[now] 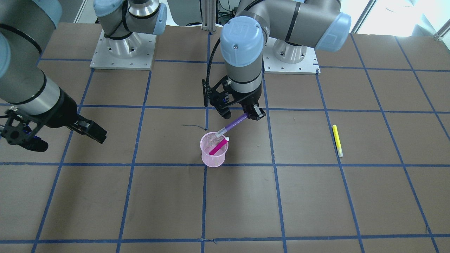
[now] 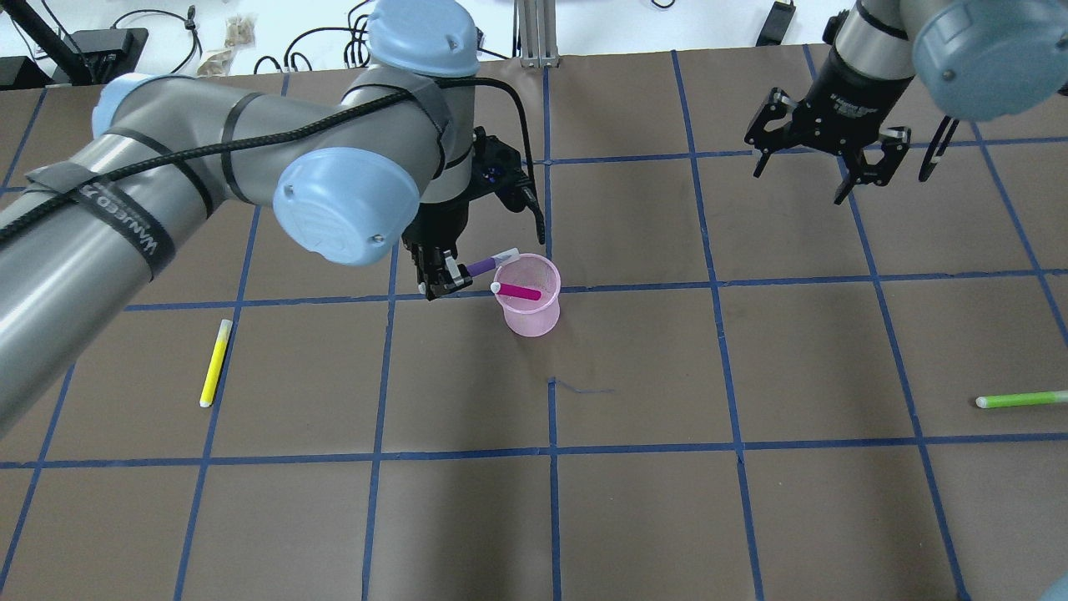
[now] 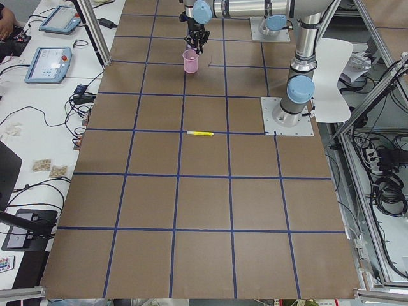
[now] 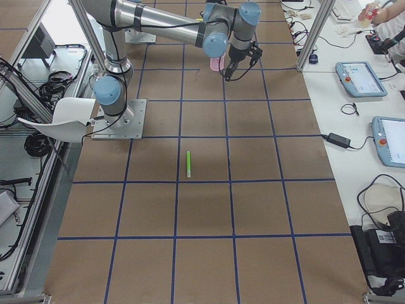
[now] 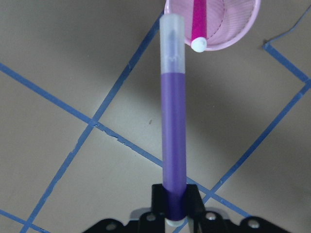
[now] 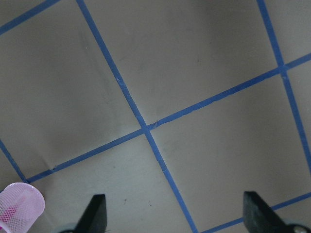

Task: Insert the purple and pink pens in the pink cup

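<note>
The pink mesh cup (image 1: 213, 150) (image 2: 529, 296) stands upright near the table's middle, with the pink pen (image 1: 218, 146) (image 2: 517, 291) leaning inside it. My left gripper (image 1: 254, 114) (image 2: 440, 280) is shut on the purple pen (image 1: 232, 124) (image 2: 488, 265) (image 5: 173, 131) and holds it tilted, its clear cap end just above the cup's rim (image 5: 214, 46). My right gripper (image 2: 826, 171) (image 1: 93, 131) is open and empty, hovering well away from the cup; its fingertips (image 6: 97, 213) frame bare table, with the cup (image 6: 19, 206) at that view's lower left corner.
A yellow pen (image 1: 337, 140) (image 2: 214, 361) lies on the table on my left side. A green pen (image 2: 1020, 400) (image 4: 188, 163) lies on my right side well in from the table's edge. Blue tape lines grid the brown table.
</note>
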Motion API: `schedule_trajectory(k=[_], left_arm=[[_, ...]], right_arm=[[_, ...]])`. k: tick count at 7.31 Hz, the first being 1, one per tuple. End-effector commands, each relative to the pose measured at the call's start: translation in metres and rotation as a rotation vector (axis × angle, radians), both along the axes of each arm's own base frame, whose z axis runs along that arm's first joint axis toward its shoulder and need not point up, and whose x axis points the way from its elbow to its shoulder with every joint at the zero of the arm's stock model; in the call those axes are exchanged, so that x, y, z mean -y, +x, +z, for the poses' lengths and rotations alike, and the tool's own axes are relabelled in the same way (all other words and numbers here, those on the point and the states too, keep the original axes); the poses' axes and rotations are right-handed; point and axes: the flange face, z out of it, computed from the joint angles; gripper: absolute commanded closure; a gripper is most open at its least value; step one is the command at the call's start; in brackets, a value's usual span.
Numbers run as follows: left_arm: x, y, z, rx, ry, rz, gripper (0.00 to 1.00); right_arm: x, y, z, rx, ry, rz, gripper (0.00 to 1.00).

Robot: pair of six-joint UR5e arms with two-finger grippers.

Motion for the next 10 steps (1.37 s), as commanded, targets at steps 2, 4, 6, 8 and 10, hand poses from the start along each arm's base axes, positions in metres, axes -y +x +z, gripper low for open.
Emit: schedule_trajectory(k=[2, 4, 6, 8, 10], left_arm=[[0.000, -0.035, -0.020, 0.155, 0.022, -0.114, 1.00], [-0.002, -0.060, -0.035, 0.196, 0.024, -0.162, 1.00], [-0.002, -0.066, -0.043, 0.211, 0.033, -0.176, 1.00], [0.001, -0.063, -0.047, 0.264, 0.032, -0.194, 1.00], [0.002, -0.063, -0.054, 0.277, 0.044, -0.197, 1.00]], right_arm=[[0.007, 0.004, 0.036, -0.056, -0.027, 0.149, 0.00], [0.006, 0.004, 0.036, -0.055, -0.016, 0.167, 0.00], [-0.009, 0.033, 0.036, -0.039, 0.038, 0.258, 0.00], [-0.010, 0.034, 0.063, -0.051, -0.084, 0.260, 0.00], [-0.035, 0.037, 0.093, -0.058, -0.139, 0.262, 0.00]])
